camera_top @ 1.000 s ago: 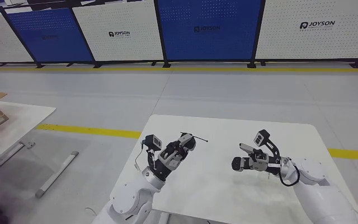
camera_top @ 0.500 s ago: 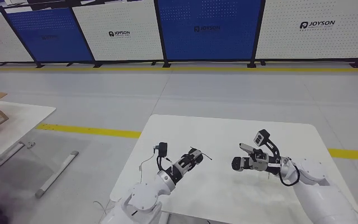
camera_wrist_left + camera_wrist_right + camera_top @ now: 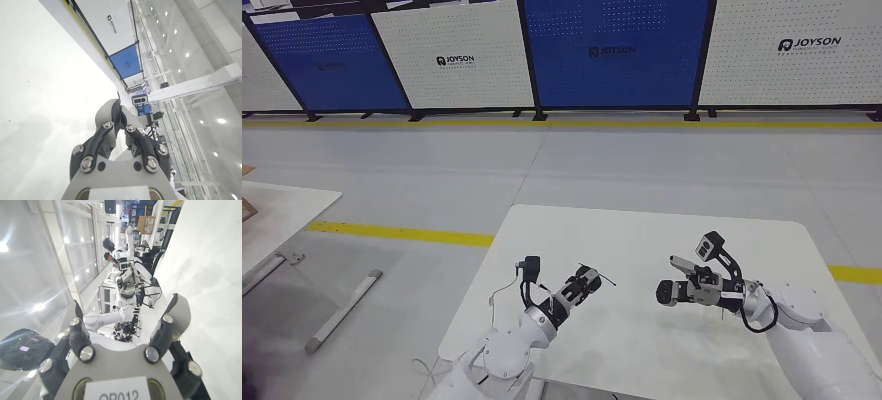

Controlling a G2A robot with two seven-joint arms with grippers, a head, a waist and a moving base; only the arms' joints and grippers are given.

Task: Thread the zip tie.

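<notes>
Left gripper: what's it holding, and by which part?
The left gripper pinches the zip tie by its strap, between the pads; a short end sticks out past them.

The left arm (image 3: 504,352) and right arm (image 3: 812,335) wear glossy white shells; a thin cable (image 3: 504,283) loops by the left one's black wrist camera (image 3: 531,266). Grey plates (image 3: 117,170), black linkages (image 3: 98,136) and silver screws (image 3: 152,164) make up the jaws.

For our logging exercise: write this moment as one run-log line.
left gripper: shut on zip tie | right gripper: open, empty | both: above table
</notes>
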